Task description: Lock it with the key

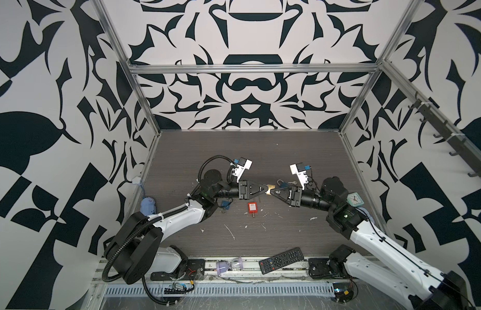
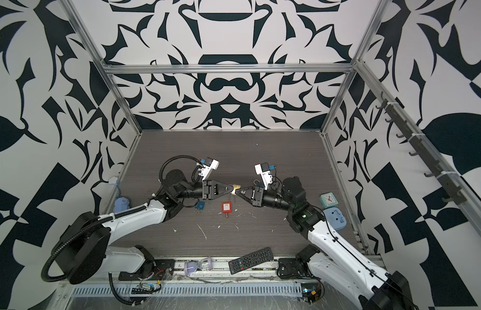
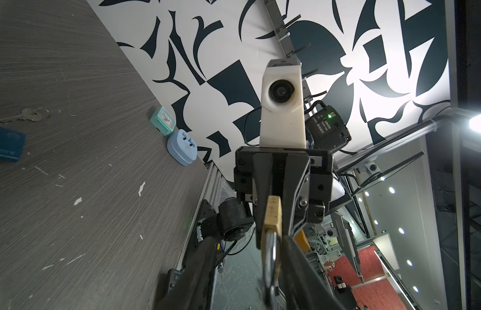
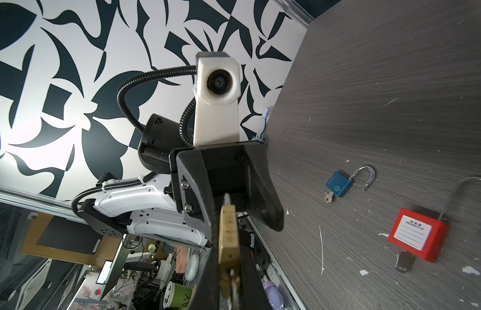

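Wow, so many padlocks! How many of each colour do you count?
1 brass padlock
1 red padlock
2 blue padlocks
Total: 4 padlocks

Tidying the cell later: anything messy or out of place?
White scraps litter the table, and the remote lies askew across the table's front edge onto the rail, beside a toppled hourglass.

- Both top views were evenly lit and sharp; frame edges bowed.
- Wrist views showed glare on the wall (image 3: pixel 381 80); a lamp (image 3: pixel 479 125) flared at the right edge.
- The near brass padlock (image 4: pixel 228 230) was blurred.
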Action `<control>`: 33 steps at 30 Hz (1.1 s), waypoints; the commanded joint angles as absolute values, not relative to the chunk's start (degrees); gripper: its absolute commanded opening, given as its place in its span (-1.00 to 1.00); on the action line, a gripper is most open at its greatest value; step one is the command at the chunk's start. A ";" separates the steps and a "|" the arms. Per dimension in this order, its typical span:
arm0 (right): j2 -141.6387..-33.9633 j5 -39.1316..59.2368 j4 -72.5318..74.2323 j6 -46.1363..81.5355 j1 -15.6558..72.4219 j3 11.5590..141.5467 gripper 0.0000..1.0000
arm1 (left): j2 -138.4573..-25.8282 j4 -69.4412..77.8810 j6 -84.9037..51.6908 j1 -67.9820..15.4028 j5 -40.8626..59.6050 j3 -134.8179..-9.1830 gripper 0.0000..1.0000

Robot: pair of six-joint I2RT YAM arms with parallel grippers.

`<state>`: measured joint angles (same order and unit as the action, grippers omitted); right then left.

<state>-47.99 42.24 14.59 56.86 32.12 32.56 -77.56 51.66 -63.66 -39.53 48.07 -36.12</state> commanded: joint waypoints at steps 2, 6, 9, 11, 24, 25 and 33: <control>-47.40 42.68 19.34 56.95 32.35 32.56 -1.00 | -78.50 54.17 -64.51 -39.99 49.28 -38.01 -0.26; -47.19 42.11 19.00 56.87 32.35 32.43 -1.00 | -78.94 54.31 -64.69 -40.16 49.57 -38.40 -0.30; -47.03 41.97 18.68 56.65 32.35 32.52 -1.00 | -79.10 54.32 -64.73 -40.25 49.74 -38.36 -0.37; -47.03 41.63 17.58 55.99 32.38 32.69 -1.00 | -79.34 54.54 -64.79 -40.41 50.15 -38.54 -0.41; -46.93 40.03 15.47 54.49 32.35 32.70 -1.00 | -81.29 56.30 -65.79 -41.88 51.44 -39.55 -0.88; -46.93 40.15 15.40 54.40 32.42 32.61 -1.00 | -81.55 56.71 -65.99 -41.89 51.58 -39.53 -0.93; -43.20 37.40 9.60 51.59 32.15 33.17 -0.36 | -81.44 57.44 -65.85 -40.94 50.25 -37.57 -1.00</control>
<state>-46.02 38.70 10.09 54.33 31.86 32.12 -81.19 55.40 -66.02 -40.84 50.17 -37.98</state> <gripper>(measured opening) 0.295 0.143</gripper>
